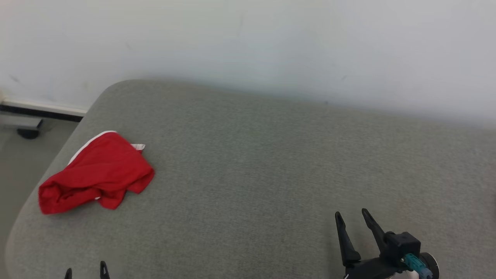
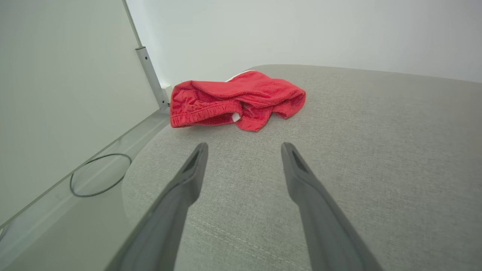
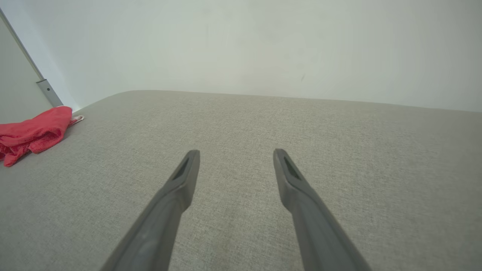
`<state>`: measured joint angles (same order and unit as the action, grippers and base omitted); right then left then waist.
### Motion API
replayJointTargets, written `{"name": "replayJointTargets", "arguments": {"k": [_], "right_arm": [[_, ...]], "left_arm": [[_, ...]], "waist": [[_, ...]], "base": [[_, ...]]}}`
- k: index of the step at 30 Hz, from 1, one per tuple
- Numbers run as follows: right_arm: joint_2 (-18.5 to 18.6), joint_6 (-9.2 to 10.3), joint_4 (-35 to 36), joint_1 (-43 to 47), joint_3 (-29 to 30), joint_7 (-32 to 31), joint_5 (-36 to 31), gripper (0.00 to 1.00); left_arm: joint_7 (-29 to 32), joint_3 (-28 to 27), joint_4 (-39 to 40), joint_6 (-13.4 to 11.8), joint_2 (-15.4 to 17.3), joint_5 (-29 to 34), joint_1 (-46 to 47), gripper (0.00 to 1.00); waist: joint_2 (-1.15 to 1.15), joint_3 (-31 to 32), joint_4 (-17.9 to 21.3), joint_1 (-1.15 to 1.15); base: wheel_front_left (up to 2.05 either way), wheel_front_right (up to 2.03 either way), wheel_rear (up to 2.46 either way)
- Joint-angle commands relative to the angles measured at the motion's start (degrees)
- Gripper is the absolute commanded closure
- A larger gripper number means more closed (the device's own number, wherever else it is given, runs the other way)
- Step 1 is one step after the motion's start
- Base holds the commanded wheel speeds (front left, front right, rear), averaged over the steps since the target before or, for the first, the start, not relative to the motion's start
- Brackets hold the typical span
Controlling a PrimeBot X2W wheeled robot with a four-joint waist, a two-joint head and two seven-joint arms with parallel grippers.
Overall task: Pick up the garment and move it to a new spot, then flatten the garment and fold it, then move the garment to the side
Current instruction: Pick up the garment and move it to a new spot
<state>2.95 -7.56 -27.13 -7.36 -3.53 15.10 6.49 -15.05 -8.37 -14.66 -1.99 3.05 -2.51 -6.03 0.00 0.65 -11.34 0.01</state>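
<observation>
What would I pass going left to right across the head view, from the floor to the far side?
Dark foot on the floor → red garment → right gripper. The left gripper sits directly below the garment in that picture, so it has no clear place in the order.

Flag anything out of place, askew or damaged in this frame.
Only the garment stands out: it lies crumpled in a heap near the left edge of the cushion, waistband bunched, not flat. That fits a task not yet begun. No damage or spill shows. The left gripper and right gripper are open, clear of it.
</observation>
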Motion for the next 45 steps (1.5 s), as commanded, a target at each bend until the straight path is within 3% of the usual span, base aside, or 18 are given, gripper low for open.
{"name": "replayJointTargets", "arguments": {"k": [1,9,18,28,35,40,45], "right_arm": [[-0.1,0.14,0.1,-0.2,-0.1,0.0,0.1,0.0],[-0.1,0.14,0.7,-0.8,-1.4,0.0,-0.2,0.0],[0.0,0.14,0.5,-2.3,-2.2,0.0,-2.2,0.0],[0.0,0.14,1.2,-2.5,-1.3,0.0,-3.8,0.0],[2.5,0.14,2.2,-3.8,-2.2,0.0,-5.3,0.0],[5.2,0.14,3.6,-5.5,-2.8,0.0,-5.0,0.0],[7.8,0.14,5.8,-7.0,-3.9,0.0,-4.5,0.0]], "left_arm": [[-0.2,-0.4,-0.3,0.0,0.0,0.2,-0.3,0.0],[-0.2,-2.3,-0.6,0.3,-0.1,-1.1,-1.1,0.0],[-0.2,-4.8,0.0,0.1,-0.2,-2.5,-1.8,0.0],[-0.2,-3.7,-0.3,1.2,-0.2,-3.3,0.4,0.0],[-0.2,-3.0,-1.3,2.1,-0.2,-4.1,3.8,0.0],[-0.2,-3.9,-2.1,5.1,0.0,-4.5,9.2,0.0],[-0.2,-4.0,-4.8,7.6,2.9,-2.8,16.7,0.0]], "waist": [[0.0,-1.0,-7.6,-0.01],[0.0,-2.2,-16.1,-0.01],[0.0,-3.7,-19.3,-0.01],[0.0,-5.9,-18.2,-0.01],[0.0,-8.6,-15.3,-0.01],[0.0,-11.8,-12.6,-0.01],[0.0,-15.3,-9.6,-0.01]], "base": [[0.0,0.0,0.0],[0.0,0.0,0.0],[0.0,0.0,0.0],[0.0,0.0,0.0],[0.0,0.0,0.0],[0.0,0.0,0.0],[0.0,0.0,0.0]]}}
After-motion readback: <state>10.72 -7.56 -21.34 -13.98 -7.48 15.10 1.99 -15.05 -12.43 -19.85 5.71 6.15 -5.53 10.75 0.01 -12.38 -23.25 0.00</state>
